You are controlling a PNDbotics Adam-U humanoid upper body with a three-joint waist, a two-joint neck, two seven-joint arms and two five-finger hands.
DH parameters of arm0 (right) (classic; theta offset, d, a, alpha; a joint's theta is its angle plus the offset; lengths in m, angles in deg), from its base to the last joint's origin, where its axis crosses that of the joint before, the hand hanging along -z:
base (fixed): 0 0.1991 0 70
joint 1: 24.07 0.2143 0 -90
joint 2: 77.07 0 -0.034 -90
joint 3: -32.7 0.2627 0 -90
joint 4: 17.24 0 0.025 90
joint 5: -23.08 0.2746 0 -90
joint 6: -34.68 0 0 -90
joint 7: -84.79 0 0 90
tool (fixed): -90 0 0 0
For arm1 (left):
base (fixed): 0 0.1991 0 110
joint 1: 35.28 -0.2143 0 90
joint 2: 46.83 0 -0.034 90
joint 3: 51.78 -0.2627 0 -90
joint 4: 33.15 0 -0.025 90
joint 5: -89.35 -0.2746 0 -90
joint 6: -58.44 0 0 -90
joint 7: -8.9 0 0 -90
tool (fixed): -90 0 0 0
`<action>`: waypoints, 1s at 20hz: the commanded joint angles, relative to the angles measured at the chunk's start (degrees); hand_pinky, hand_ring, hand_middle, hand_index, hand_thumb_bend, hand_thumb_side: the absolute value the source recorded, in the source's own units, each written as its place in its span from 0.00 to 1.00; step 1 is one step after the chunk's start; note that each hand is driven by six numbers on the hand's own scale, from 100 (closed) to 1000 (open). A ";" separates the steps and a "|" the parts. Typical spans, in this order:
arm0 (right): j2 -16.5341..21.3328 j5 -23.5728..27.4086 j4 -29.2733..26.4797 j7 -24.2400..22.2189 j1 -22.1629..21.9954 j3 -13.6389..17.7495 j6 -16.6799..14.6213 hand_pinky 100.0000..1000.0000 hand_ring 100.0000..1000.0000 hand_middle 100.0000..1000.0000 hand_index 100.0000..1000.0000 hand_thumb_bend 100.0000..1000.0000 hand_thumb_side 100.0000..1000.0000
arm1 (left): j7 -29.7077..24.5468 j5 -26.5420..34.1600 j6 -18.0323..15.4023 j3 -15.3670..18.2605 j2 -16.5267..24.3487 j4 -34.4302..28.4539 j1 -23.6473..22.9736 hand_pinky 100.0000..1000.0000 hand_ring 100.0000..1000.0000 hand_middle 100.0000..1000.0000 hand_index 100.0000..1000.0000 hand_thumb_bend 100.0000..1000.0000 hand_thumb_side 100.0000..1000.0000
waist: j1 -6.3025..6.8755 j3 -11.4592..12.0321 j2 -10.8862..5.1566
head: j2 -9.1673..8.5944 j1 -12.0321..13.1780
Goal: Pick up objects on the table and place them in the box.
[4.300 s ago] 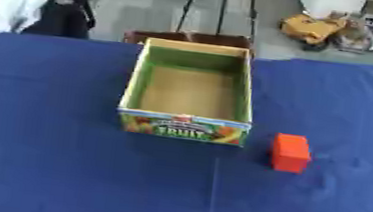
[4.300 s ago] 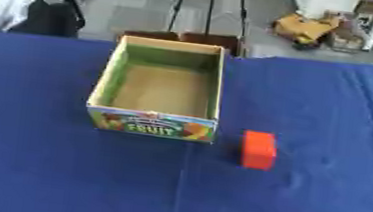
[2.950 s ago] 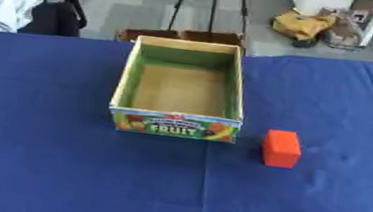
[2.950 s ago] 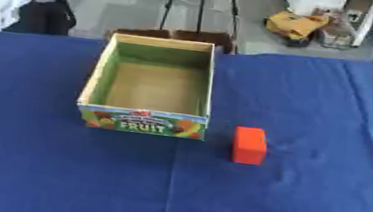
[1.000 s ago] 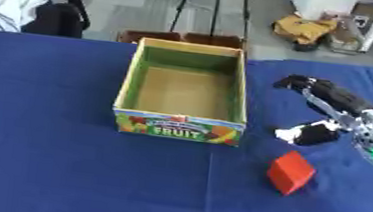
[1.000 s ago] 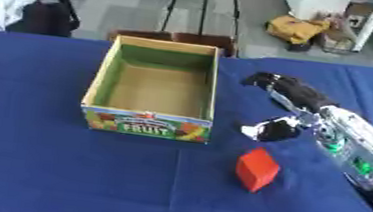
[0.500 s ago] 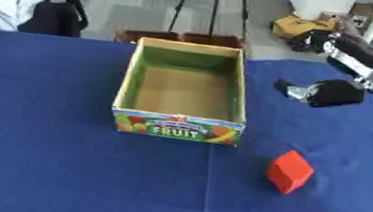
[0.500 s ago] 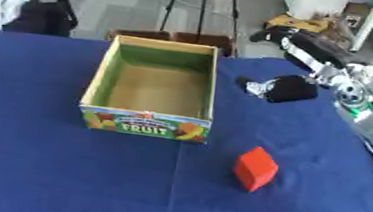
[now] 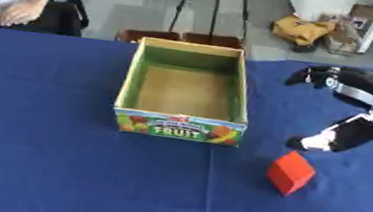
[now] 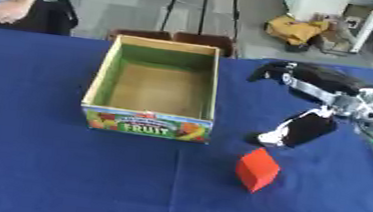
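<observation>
Because the task is to clear the worktop (image 9: pixel 51 163) into the box (image 9: pixel 184 92), the layout reads as a simple pick waiting to happen. The open cardboard box, green inside with a fruit label on its near wall, sits at the centre of the blue-covered worktop with its mouth facing up, and nothing can be seen inside it. The red cube (image 10: pixel 257 169) lies on the cloth at about 4 o'clock from the box, near its front right corner but clear of it, turned so that one corner points toward the robot.

The right hand (image 10: pixel 313 107) comes in from the right edge and hovers at about 1 o'clock from the cube, near it but not touching. It is spread wide, the upper fingers (image 10: pixel 275 71) arched toward the box and the thumb reaching down toward the cube, and it holds nothing. That wide spread looks like preparation to straddle the cube from above, though the skewed set of the cube may call for some turning of the wrist first. The left hand shows in neither view.

The pick itself has not begun.
</observation>
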 commanded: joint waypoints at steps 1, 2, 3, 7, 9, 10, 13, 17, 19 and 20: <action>3.70 1.16 -3.39 -2.62 -0.69 0.35 -1.95 0.83 0.94 0.89 1.00 0.50 0.36 | -0.05 -0.18 0.08 0.21 1.59 -0.81 0.72 0.78 0.88 0.85 0.96 0.00 0.96 | -0.67 -0.01 -2.31 | 0.07 0.28; 4.09 1.18 -4.23 -3.46 -1.21 0.36 -2.54 0.83 0.94 0.89 1.00 0.49 0.36 | -0.08 -0.17 0.09 0.19 1.58 -0.81 0.74 0.78 0.88 0.85 0.96 0.00 0.96 | -0.64 -0.03 -2.31 | 0.08 0.30; 4.39 1.20 -5.02 -4.29 -1.67 0.46 -3.03 0.83 0.94 0.89 1.00 0.48 0.36 | -0.10 -0.17 0.09 0.19 1.57 -0.81 0.75 0.78 0.88 0.85 0.96 0.00 0.96 | -0.60 -0.06 -2.32 | 0.09 0.28; 5.66 1.39 -7.78 -7.53 -3.78 1.01 -4.46 0.84 0.95 0.90 1.00 0.40 0.34 | -0.16 -0.17 0.12 0.21 1.57 -0.81 0.79 0.78 0.88 0.85 0.96 0.00 0.95 | -0.47 -0.09 -2.34 | 0.06 0.31; 6.05 1.66 -9.08 -12.61 -4.63 2.03 -4.85 0.84 0.95 0.90 1.00 0.36 0.33 | -0.17 -0.14 0.13 0.23 1.54 -0.81 0.77 0.78 0.88 0.85 0.96 0.00 0.95 | -0.40 -0.22 -2.35 | 0.08 0.47; 5.83 2.41 -9.79 -18.79 -4.34 3.57 -4.57 0.84 0.96 0.91 1.00 0.35 0.32 | -0.17 -0.15 0.16 0.26 1.54 -0.81 0.70 0.78 0.88 0.85 0.96 0.00 0.95 | -0.35 -0.39 -2.39 | 0.12 0.63; 5.74 4.07 -11.56 -26.57 -4.53 6.10 -2.87 0.86 0.97 0.92 1.00 0.29 0.30 | -0.14 -0.17 0.22 0.29 1.49 -0.81 0.62 0.78 0.87 0.85 0.96 0.00 0.95 | -0.20 -0.59 -2.39 | 0.04 0.85; 5.40 3.55 -11.86 -27.55 -5.11 6.48 -1.33 0.87 0.98 0.93 1.00 0.18 0.26 | -0.16 -0.12 0.30 0.30 1.40 -0.81 0.65 0.78 0.87 0.85 0.96 0.00 0.95 | 0.07 -0.41 -2.40 | -0.01 0.81; 5.16 2.85 -11.21 -27.59 -5.02 6.33 -0.83 0.87 0.98 0.93 1.00 0.17 0.25 | -0.19 -0.10 0.32 0.26 1.35 -0.81 0.68 0.78 0.87 0.85 0.96 0.00 0.95 | 0.14 -0.34 -2.36 | -0.06 0.70; 5.00 2.52 -10.74 -27.60 -4.91 6.14 -0.66 0.87 0.98 0.93 1.00 0.16 0.25 | -0.21 -0.09 0.33 0.25 1.33 -0.81 0.70 0.78 0.87 0.85 0.96 0.00 0.95 | 0.16 -0.30 -2.34 | -0.09 0.61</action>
